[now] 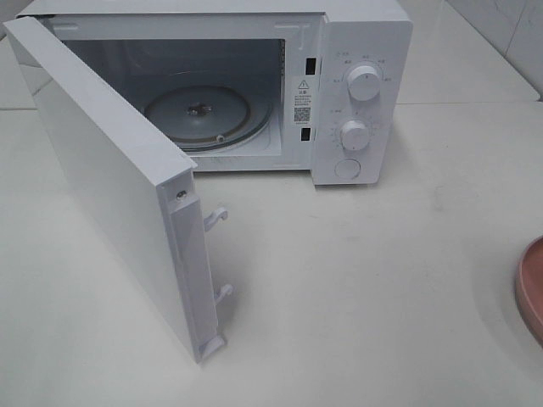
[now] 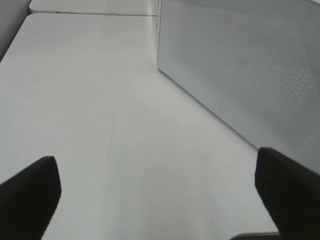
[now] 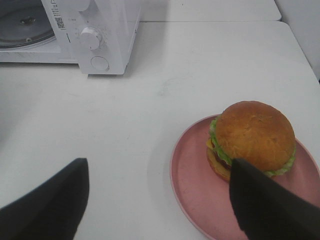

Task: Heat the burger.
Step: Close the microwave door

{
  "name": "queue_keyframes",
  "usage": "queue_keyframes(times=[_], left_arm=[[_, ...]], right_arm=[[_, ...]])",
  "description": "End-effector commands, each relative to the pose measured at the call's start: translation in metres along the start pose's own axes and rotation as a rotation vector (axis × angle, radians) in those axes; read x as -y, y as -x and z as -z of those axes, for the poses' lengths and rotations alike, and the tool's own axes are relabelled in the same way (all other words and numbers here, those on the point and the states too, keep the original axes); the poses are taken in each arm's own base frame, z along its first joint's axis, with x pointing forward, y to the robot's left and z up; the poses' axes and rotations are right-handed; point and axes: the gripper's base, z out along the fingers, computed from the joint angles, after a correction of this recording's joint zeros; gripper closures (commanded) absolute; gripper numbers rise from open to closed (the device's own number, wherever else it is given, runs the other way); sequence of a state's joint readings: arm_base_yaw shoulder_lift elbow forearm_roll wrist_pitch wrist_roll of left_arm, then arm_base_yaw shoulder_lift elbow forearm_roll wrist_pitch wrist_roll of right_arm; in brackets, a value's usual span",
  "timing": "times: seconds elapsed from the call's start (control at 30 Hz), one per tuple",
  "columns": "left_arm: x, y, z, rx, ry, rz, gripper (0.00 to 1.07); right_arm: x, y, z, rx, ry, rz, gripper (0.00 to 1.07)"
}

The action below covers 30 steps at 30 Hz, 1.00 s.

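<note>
Exterior high: white box-shaped microwave (image 1: 356, 85) with two round dials stands on the pale table (image 1: 382, 297). Its flat white door (image 1: 119, 195) is swung fully open; the round glass turntable (image 1: 199, 114) inside carries nothing. A sliver of the round pink plate (image 1: 531, 288) shows at the table's edge. Neither gripper visible here.

Left wrist: left gripper (image 2: 160, 192) with its dark jaws spread wide apart, nothing between them, only bare table. The microwave door's perforated outer face lies ahead of the jaws and off to one side, not touching.

Right wrist: right gripper (image 3: 160, 200), jaws well apart and holding nothing. The golden-brown bun burger (image 3: 252, 137) with green lettuce and yellow cheese sits on the pink plate, just beyond one fingertip (image 3: 265, 200); contact is probably absent, though overlap hides it. Microwave front is well ahead of the jaws.
</note>
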<state>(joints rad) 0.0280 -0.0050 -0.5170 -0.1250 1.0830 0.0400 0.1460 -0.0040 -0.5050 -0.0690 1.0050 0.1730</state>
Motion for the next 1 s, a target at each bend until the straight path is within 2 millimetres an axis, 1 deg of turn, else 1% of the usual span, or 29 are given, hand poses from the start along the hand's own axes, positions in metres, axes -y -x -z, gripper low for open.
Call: queue_keyframes(times=[0.03,1.0], left_arm=[[0.0000,0.0004,0.0006,0.017,0.002,0.002,0.09],[0.0019,0.0008,0.0005,0.019,-0.019,0.014,0.09]], right_arm=[[0.0002,-0.0027,0.0028,0.030,0.001,0.005,0.32],[0.0002,-0.0027,0.0028,0.030,0.001,0.005,0.32]])
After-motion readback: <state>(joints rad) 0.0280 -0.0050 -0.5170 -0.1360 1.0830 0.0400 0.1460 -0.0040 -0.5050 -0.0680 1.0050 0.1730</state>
